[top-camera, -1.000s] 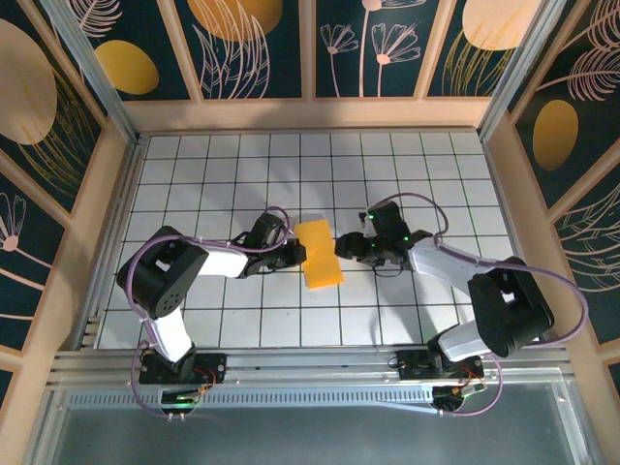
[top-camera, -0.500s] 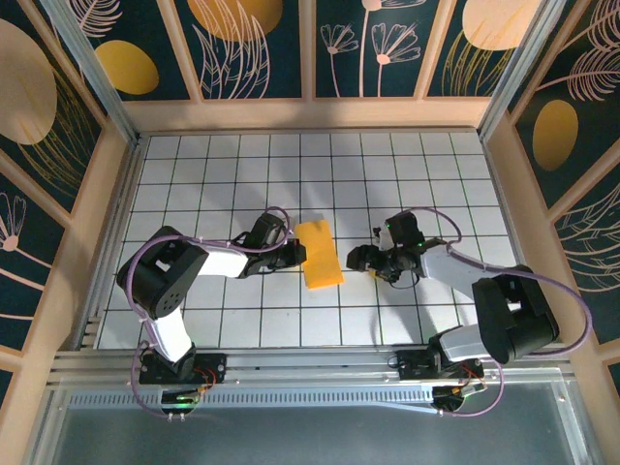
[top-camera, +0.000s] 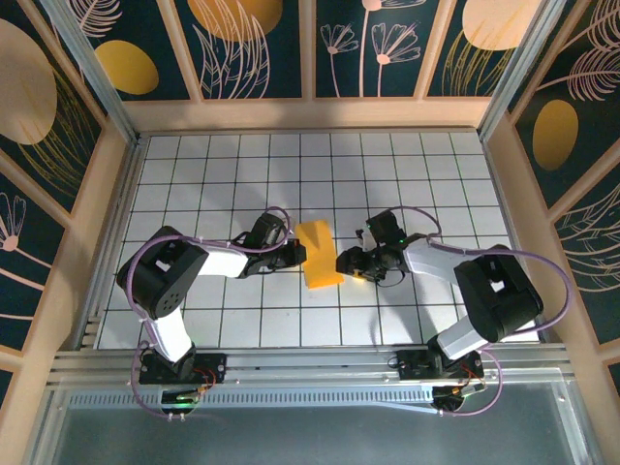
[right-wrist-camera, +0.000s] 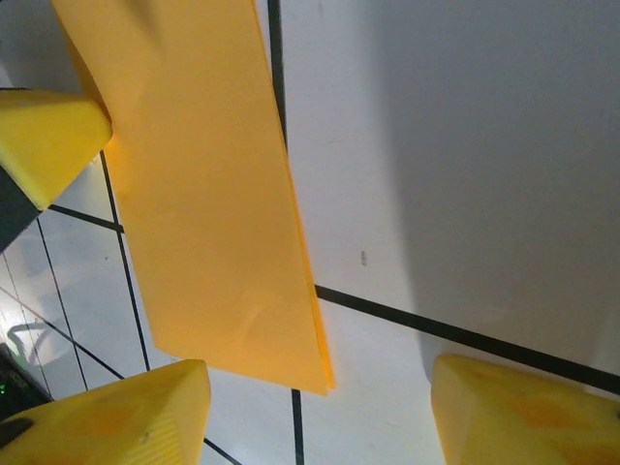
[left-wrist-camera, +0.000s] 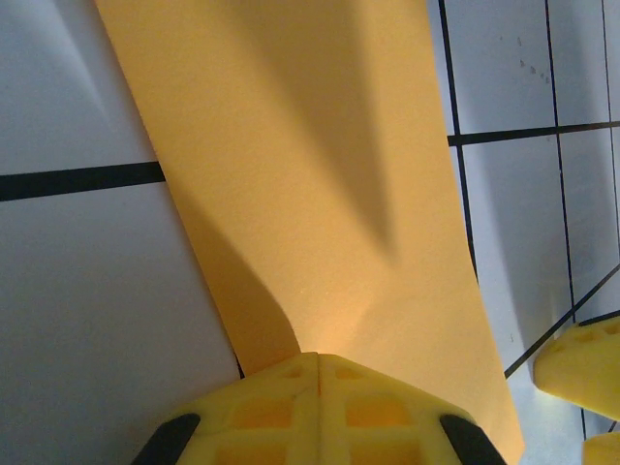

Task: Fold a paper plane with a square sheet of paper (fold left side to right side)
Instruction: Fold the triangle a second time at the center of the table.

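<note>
Left fingers [left-wrist-camera: 271, 412], shut, pin the paper [top-camera: 320, 252] mid-frame to the surface [top-camera: 194, 174]; right fingers [right-wrist-camera: 126, 417], parted, straddle its corner, likely to crease.

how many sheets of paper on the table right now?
1. The folded orange-yellow sheet of paper lies between the left gripper, shut at its left edge, and the open right gripper at its right edge. A second sheet beneath it would be hidden.

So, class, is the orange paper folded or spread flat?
Folded: the orange paper lies as a narrow strip, and the right wrist view shows two layers along its edge.
</note>
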Tool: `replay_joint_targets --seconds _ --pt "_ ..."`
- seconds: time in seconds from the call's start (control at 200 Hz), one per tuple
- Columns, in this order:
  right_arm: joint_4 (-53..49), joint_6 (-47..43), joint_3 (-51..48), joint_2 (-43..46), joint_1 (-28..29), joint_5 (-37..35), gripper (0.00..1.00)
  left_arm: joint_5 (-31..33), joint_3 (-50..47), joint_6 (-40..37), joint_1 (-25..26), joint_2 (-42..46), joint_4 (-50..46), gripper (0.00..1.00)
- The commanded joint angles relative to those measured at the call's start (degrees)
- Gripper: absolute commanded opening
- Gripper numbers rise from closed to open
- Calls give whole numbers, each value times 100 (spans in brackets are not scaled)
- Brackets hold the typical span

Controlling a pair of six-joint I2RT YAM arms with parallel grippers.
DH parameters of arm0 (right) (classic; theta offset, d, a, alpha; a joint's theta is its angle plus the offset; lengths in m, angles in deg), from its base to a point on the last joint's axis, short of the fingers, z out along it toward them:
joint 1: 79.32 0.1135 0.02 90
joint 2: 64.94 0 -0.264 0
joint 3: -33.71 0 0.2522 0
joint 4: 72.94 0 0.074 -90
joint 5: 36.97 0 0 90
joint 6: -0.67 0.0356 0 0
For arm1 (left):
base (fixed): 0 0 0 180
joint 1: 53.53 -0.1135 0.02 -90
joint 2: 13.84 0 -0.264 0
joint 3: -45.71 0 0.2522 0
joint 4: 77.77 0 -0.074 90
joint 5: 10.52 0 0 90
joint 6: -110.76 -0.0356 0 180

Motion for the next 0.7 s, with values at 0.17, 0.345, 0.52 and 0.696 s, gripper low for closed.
replay_joint_targets --seconds 0.17,0.345,0.52,0.696 --pt "290 129 163 -199 123 221 50 211 -25 -160 56 -180 -429 0" --pt "415 184 120 -261 124 264 49 209 -29 -150 55 -189 -418 0" --pt "564 256 119 -322 230 371 47 211 -32 -152 63 -181 -415 0" --pt "707 318 118 -378 245 480 44 202 -31 -157 62 -170 -404 0"
